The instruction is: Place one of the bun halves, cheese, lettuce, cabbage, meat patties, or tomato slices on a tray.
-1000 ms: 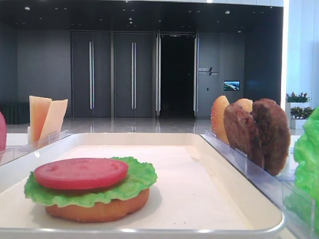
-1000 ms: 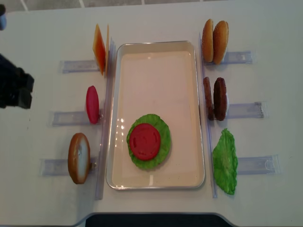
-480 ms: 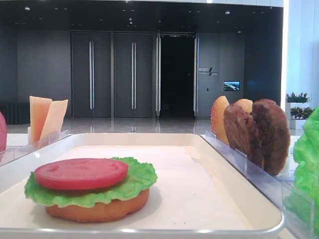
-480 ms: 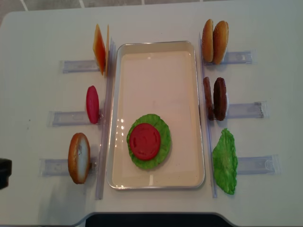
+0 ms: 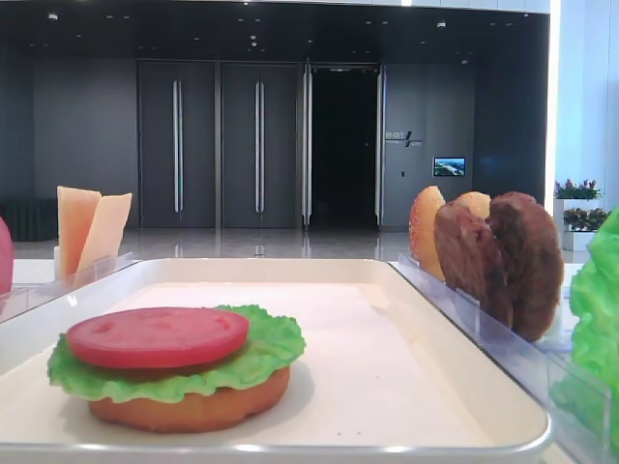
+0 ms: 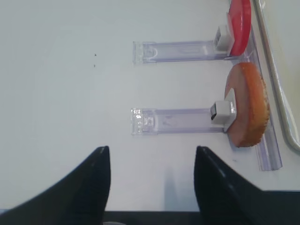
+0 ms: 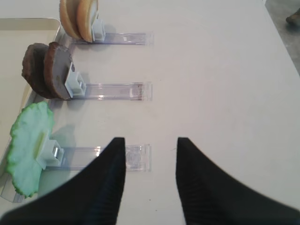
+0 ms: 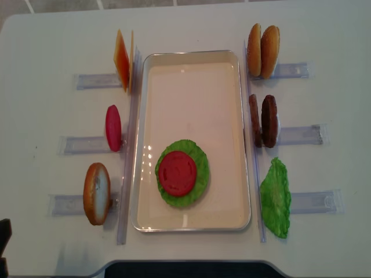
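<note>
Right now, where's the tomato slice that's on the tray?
In the overhead view, that tomato slice lies on the lettuce, in the tray's near half.

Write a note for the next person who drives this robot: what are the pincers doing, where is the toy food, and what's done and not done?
Left pincer: open, empty, hovering over the table near the bun half in its clear holder.
Right pincer: open, empty, over the table beside the lettuce holder.
On the tray: a stack of bun half, lettuce and tomato slice.
In the holders: cheese, one tomato slice and one bun half on the left; two bun halves, two meat patties and a lettuce leaf on the right.
Done: three pieces placed. Left: no patty or cheese on the tray yet.
</note>
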Tool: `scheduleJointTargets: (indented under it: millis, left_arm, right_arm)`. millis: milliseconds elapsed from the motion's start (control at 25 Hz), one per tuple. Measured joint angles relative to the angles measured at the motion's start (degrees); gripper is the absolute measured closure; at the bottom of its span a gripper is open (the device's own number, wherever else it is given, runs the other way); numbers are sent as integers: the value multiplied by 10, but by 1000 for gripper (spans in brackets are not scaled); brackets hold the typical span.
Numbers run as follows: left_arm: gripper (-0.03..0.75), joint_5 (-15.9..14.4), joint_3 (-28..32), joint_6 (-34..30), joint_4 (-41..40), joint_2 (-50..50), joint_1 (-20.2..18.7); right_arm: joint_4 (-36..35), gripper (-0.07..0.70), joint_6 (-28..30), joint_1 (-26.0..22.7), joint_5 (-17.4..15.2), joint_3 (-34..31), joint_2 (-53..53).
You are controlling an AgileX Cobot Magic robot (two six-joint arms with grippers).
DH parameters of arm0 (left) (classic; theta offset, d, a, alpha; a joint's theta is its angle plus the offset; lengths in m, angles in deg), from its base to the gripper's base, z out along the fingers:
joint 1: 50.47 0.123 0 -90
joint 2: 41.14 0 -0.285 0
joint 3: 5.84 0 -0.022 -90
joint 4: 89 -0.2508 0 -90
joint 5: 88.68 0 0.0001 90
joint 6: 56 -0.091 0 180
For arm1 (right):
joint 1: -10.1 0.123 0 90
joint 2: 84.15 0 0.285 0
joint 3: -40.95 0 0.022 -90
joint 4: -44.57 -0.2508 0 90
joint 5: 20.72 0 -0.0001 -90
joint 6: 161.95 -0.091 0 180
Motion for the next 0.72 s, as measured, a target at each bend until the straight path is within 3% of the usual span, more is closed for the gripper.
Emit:
scheduleJointTargets:
  millis: [360, 720]
  left_arm:
    - [324, 23, 20, 0, 2, -105, 0]
    - [323, 24, 20, -1, 4, -108, 0]
  right_arm:
    - [0, 348, 0, 0, 1, 0, 0]
    - [0, 348, 0, 0, 1, 0, 0]
